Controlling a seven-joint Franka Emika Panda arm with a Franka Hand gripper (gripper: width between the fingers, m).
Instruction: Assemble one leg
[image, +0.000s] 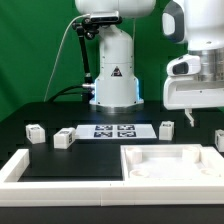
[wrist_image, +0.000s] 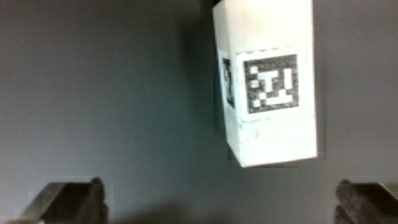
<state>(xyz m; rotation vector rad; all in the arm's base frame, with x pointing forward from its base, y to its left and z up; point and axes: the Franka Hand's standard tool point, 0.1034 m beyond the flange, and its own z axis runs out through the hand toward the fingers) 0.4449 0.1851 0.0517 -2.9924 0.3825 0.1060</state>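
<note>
Several legs, small white blocks with black-and-white tags, lie on the black table: two at the exterior view's left (image: 35, 133) (image: 64, 139), one right of the marker board (image: 165, 128), one at the far right (image: 220, 140). My gripper (image: 189, 118) hangs above the table at the exterior view's right, above and apart from the legs there. In the wrist view one white leg (wrist_image: 270, 85) with its tag facing up lies ahead of my gripper (wrist_image: 221, 203). The fingers (wrist_image: 71, 200) stand wide apart and hold nothing.
The marker board (image: 113, 130) lies in front of the robot base (image: 115, 85). The large white recessed tray-like piece (image: 140, 172) lies at the front right. A white raised border (image: 18, 167) runs along the front left.
</note>
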